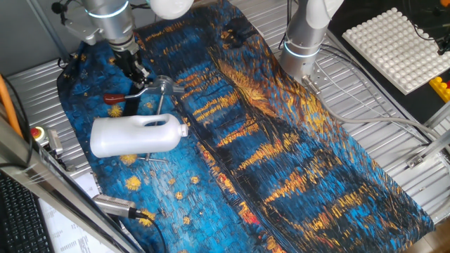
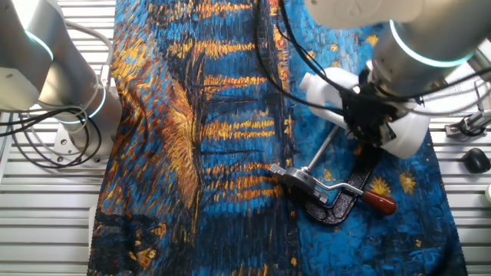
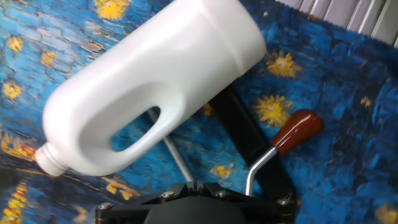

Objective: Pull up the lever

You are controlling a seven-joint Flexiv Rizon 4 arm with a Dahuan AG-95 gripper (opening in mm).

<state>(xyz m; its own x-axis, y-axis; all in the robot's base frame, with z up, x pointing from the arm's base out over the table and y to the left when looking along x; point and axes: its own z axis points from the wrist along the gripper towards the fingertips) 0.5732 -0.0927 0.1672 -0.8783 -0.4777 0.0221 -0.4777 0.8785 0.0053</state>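
The claw (image 1: 135, 70) is closed — in one fixed view its dark fingers hang just above the lever and clamp, in the other fixed view they are a black cluster over the jug, and the hand view shows only the black base of the hand at its bottom edge. Going left to right in the first fixed view, the lever (image 1: 130, 96) lies low with its red-brown tip at the far left, near the edge of the blue and orange painted cloth (image 1: 295, 161), its slim silver rod running right to the small metal clamp (image 1: 165, 87). Just below them the white plastic jug (image 1: 137, 135) lies on its side, neck pointing right. Farther right a second grey arm base (image 1: 304, 43) stands on the ribbed metal surface (image 1: 394, 133), and a white studded board (image 1: 397, 46) sits at the far right. In the hand view the jug fills the left and middle, handle hole facing the camera, while the lever's tip shows to the right — beside the clamp's black base, clear of the jug.
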